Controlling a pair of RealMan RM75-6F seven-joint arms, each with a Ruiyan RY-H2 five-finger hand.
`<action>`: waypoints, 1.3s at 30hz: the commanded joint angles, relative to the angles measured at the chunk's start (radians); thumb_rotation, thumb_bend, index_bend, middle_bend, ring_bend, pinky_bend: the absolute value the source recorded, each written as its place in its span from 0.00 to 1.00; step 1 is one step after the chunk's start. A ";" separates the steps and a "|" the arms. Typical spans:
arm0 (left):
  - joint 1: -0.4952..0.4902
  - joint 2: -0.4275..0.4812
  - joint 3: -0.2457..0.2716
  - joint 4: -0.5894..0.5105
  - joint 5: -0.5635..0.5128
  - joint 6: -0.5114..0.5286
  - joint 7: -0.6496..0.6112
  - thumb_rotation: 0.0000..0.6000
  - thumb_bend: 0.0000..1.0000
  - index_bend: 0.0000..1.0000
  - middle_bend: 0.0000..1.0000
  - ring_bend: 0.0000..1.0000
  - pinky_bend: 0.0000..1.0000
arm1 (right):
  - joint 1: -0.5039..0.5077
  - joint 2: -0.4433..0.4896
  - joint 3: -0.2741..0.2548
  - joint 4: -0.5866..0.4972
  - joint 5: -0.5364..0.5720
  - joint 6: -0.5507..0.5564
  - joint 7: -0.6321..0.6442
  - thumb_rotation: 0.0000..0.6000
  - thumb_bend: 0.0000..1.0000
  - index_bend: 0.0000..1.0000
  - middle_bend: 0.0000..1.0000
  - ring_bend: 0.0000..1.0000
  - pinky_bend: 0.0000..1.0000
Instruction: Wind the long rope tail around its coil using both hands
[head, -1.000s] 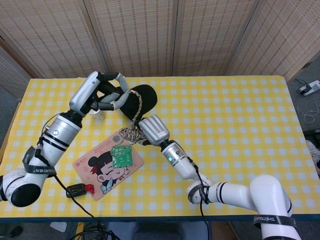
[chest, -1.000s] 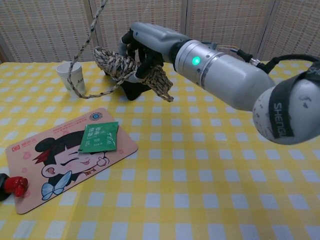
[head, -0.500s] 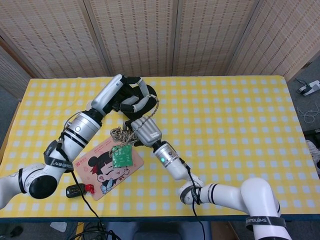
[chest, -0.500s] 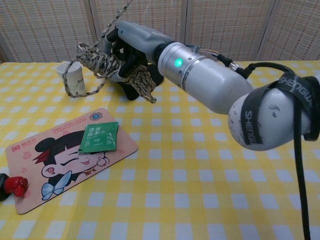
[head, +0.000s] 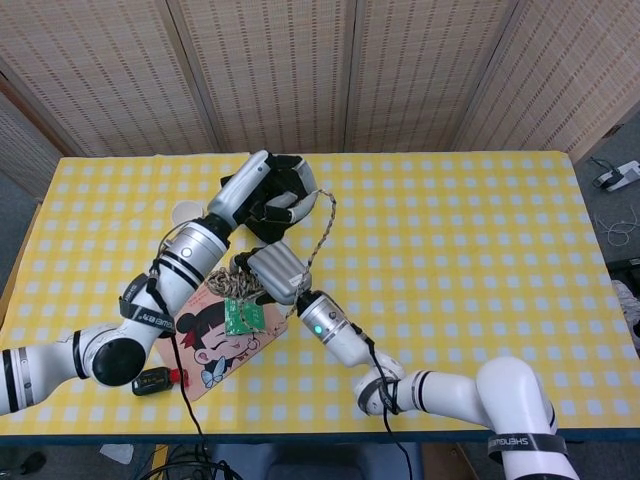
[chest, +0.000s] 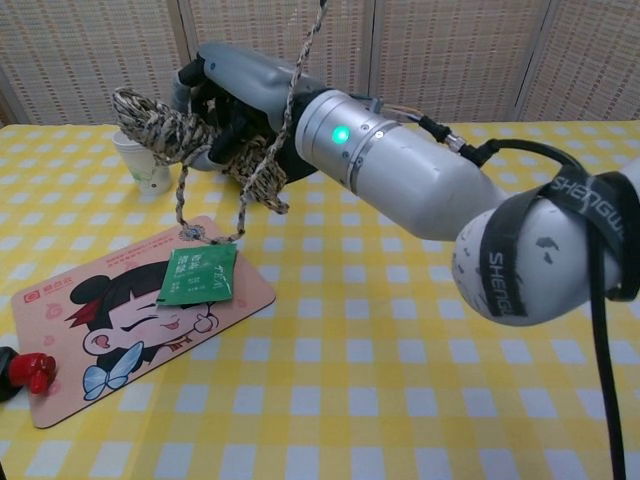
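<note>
Braided rope coil (chest: 165, 135) is grasped lengthwise-horizontal by right robot hand (chest: 225, 95); tail (head: 318, 235) is held up, sagging in a slack loop, by left robot hand (head: 283, 197).

In the chest view the rope tail (chest: 300, 70) leaves the frame at the top edge. The left robot hand (head: 285, 200) lies outside that view. The right robot hand (chest: 225, 100) covers the coil's (chest: 150, 130) middle.

Both views are bright and evenly lit, with only soft, faint shadows. Focus is sharp. The chest view bulges slightly at its edges.
</note>
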 joint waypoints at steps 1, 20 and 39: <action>-0.009 -0.010 0.011 0.031 -0.028 0.008 0.016 1.00 0.45 0.72 1.00 1.00 1.00 | -0.026 0.022 -0.040 -0.012 -0.056 0.021 0.057 1.00 1.00 0.81 0.61 0.57 0.76; 0.043 -0.009 0.049 0.177 -0.096 -0.005 0.039 1.00 0.45 0.72 1.00 1.00 1.00 | -0.126 0.073 -0.148 0.058 -0.245 0.139 0.382 1.00 1.00 0.83 0.63 0.57 0.76; 0.076 -0.047 0.133 0.301 -0.149 0.002 0.145 1.00 0.45 0.72 1.00 1.00 1.00 | -0.186 0.127 -0.143 0.015 -0.316 0.282 0.561 1.00 1.00 0.84 0.64 0.57 0.76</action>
